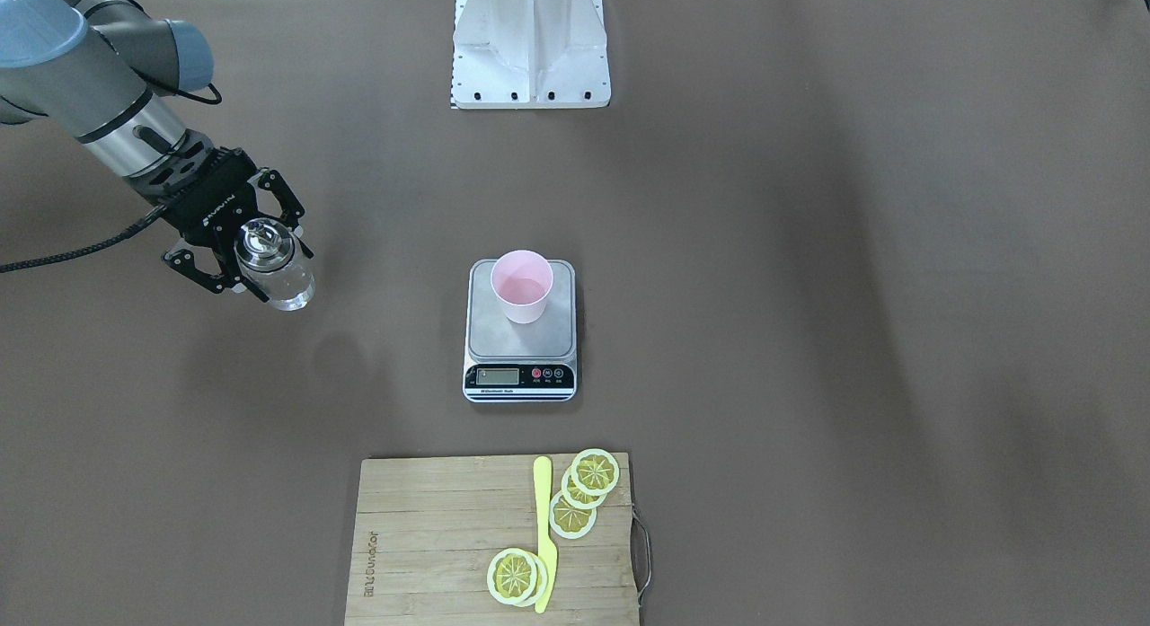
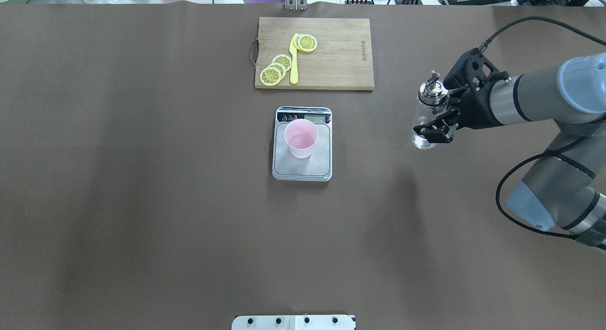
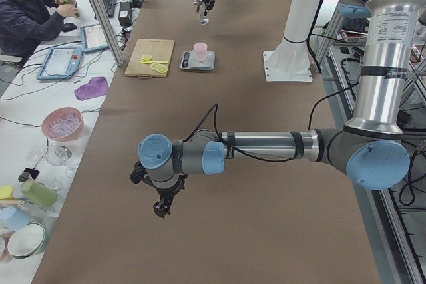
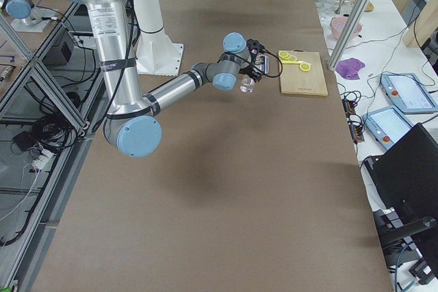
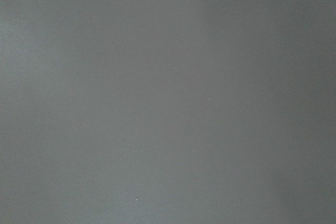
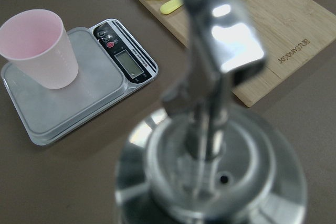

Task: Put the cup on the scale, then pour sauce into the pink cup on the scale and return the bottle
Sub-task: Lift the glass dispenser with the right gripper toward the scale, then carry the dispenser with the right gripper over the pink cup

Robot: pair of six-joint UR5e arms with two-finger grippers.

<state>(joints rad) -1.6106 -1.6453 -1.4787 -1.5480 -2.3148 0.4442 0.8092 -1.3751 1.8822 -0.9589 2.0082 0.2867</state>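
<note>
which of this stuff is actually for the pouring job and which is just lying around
For the job: pink cup, standing on the scale; bottle, held in the right gripper.
Lying about: cutting board, with lemon slices and yellow knife on it.

The right wrist view blurs the bottle (image 6: 210,150), and the left claw (image 3: 160,211) is out of the front view.

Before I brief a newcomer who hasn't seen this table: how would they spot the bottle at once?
On the brown table, go from the central scale toward the right arm. The bottle is held upright in its jaws. It alone is clear glass, with a shiny metal cap and spout.
</note>
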